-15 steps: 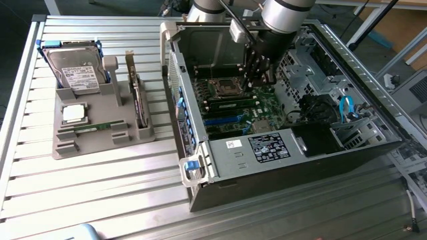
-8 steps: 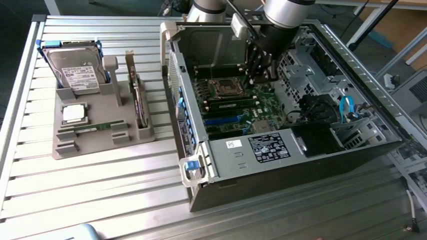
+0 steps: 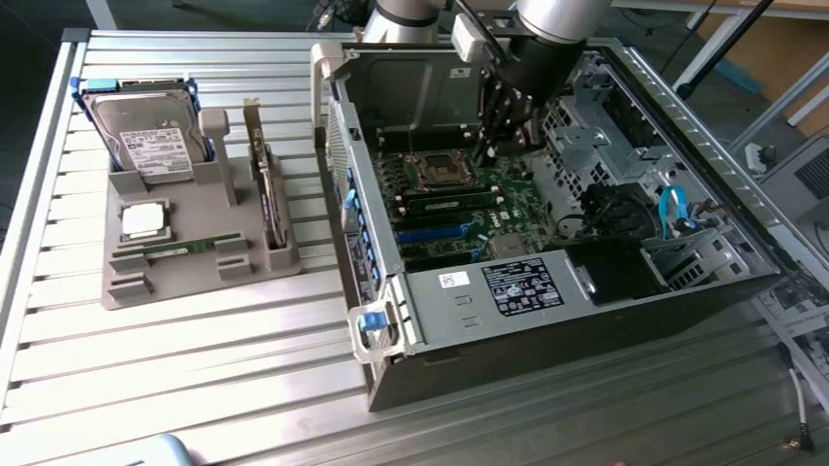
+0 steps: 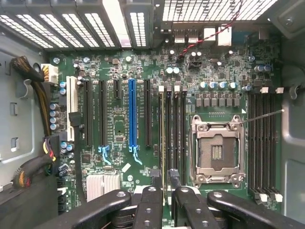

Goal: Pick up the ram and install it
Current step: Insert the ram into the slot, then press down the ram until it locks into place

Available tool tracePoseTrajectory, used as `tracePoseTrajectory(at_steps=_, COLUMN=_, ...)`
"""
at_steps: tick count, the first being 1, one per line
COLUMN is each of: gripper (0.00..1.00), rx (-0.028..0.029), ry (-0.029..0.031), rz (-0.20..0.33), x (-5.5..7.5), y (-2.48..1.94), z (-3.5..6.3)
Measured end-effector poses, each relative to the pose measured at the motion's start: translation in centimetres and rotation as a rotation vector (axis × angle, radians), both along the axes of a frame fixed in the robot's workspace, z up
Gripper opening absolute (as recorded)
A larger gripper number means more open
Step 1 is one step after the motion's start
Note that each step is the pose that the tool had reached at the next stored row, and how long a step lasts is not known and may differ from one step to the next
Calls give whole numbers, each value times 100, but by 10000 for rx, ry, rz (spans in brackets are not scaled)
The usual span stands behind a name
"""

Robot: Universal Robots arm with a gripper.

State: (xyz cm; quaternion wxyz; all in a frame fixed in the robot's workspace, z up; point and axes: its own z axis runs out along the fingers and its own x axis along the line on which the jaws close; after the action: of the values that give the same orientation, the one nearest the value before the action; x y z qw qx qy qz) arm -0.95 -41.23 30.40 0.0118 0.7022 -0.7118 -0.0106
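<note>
Inside the open computer case (image 3: 570,335), the arm's gripper (image 4: 165,180) hangs low over the motherboard (image 4: 119,119). Its black fingers (image 4: 151,195) are parted, and through the gap we see the memory slots (image 4: 174,129) running beside the processor socket (image 4: 218,151). A thin pale-green edge lies along one of those slots, directly under the fingertips, and we cannot tell what it is.

The ram (image 3: 192,247) is well outside the case, off its wall on the exterior view's left. It rests in a grey holder tray (image 3: 182,283) on the slatted metal table (image 3: 194,369). In the same tray, on the side away from the case, sit a square silver processor chip (image 3: 143,219) and a hard drive (image 3: 146,141). A green expansion card (image 3: 266,189) stands on edge along the tray's side nearest the case.
</note>
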Motion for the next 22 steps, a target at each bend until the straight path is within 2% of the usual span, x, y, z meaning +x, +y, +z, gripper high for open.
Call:
tracePoseTrajectory(at_steps=16, gripper=19, rx=-4, ry=2, rz=0, x=0, y=0, z=23)
tracePoseTrajectory(at_steps=18, gripper=18, rx=-4, ry=1, rz=0, x=0, y=0, z=23)
tracePoseTrajectory(at_steps=19, gripper=11, rx=-4, ry=1, rz=0, x=0, y=0, z=23)
tracePoseTrajectory(at_steps=22, gripper=11, rx=-3, ry=1, rz=0, x=0, y=0, z=23)
